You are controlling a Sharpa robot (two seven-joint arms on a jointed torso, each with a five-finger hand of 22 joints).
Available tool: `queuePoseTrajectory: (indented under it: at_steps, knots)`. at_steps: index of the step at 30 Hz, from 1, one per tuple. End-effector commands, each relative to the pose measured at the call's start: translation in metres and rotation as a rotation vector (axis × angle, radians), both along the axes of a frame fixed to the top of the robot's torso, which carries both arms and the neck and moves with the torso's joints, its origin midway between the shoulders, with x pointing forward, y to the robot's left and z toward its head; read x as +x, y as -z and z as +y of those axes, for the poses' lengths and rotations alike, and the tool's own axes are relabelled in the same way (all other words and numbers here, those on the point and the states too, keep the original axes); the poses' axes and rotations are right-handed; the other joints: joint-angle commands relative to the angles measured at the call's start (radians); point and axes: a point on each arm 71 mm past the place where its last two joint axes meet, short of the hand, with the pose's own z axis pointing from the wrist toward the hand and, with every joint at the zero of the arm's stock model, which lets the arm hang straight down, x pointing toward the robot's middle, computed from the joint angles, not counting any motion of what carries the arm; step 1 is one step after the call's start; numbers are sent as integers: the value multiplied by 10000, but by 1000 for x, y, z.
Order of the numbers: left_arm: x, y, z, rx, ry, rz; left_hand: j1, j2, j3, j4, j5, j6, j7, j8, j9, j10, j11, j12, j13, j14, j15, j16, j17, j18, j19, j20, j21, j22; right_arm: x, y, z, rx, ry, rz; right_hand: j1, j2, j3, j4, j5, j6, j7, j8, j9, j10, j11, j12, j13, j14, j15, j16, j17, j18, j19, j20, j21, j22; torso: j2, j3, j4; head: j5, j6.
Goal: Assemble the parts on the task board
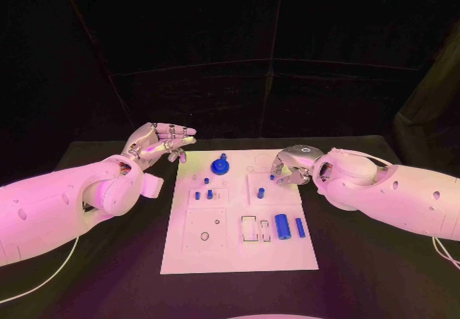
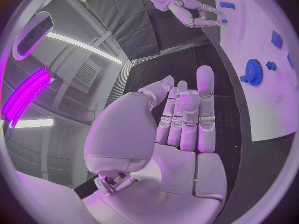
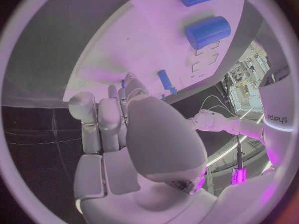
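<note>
Right robot hand (image 1: 290, 167) poised over task board (image 1: 240, 256) upper right edge, fingers curled down, whether pinching anything: cannot tell; short blue peg (image 1: 260, 193) lies just at its 7 o'clock. Left robot hand (image 1: 161, 141) open, empty, off board at 10 o'clock, farther away

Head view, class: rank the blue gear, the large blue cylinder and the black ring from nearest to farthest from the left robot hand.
1. Blue gear, far end of the board, beside the left robot hand.
2. Black ring, board's near left.
3. Large blue cylinder, board's near right.
</note>
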Motion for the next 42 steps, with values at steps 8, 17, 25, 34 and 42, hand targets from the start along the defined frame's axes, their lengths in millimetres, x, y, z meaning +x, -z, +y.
queuePoseTrajectory:
  at_steps: [8, 17, 25, 34, 42]
  knots:
    - [1, -1, 5, -257, -142, -46, -12, 106, -56, -3, -30, 71, -30, 40, -3, 3, -25, 58, 21, -91, 16, -94, -79, 129, -101, -3, -76, -25, 0, -5, 3, 615, -27, -724, 96, -63, 561, -15, -190, 143, 111, -106, 9, 189, 82, -84, -287, 167, 70, 214, 162, -187, 199, 17, 210, 261, 4, 7, -13, 8, -33]
    - [3, 0, 7, -203, -171, 53, 16, 118, -62, -26, -29, 67, -24, 42, -6, -15, -23, 76, 27, -124, 16, -134, -139, 129, -110, -5, -102, -40, 1, 2, 5, 468, 101, 109, -4, -194, 1146, -11, -205, 277, 95, -155, 13, 347, 63, -111, -506, 169, 62, 286, 213, -199, 229, 14, 288, 359, 0, -4, -1, -23, -60]
    - [2, 0, 7, -196, -122, 131, 74, 149, -53, -70, -29, 61, -20, 44, -9, -40, -22, 98, 34, -154, 14, -172, -197, 129, -117, -8, -132, -59, 2, 6, 7, 232, 138, 643, -62, -269, 1558, -54, -188, 372, 74, -166, 17, 424, 47, -153, -540, 171, 49, 327, 242, -206, 239, 5, 331, 413, 20, -11, 14, -44, -90]
    - [1, 0, 9, -180, -132, 172, 74, 150, -53, -70, -29, 61, -20, 44, -9, -40, -22, 99, 34, -155, 14, -172, -198, 129, -117, -8, -133, -59, 4, 9, 9, 0, 212, 944, -229, -404, 2100, -133, -194, 491, 49, -180, 18, 543, 16, -221, -543, 163, 33, 344, 241, -209, 234, -15, 371, 460, 11, -8, -8, -43, -112]
    - [1, 0, 9, -176, -140, 179, 92, 155, -54, -87, -29, 56, -16, 43, -11, -53, -18, 107, 37, -171, 15, -194, -234, 129, -120, -9, -145, -66, 5, 9, 11, -142, 268, 728, -247, -293, 3153, -506, -569, 877, -56, -82, 62, 944, -78, -198, -515, 244, -63, 602, 498, -301, 516, -81, 700, 960, 6, -4, 4, -71, -117]
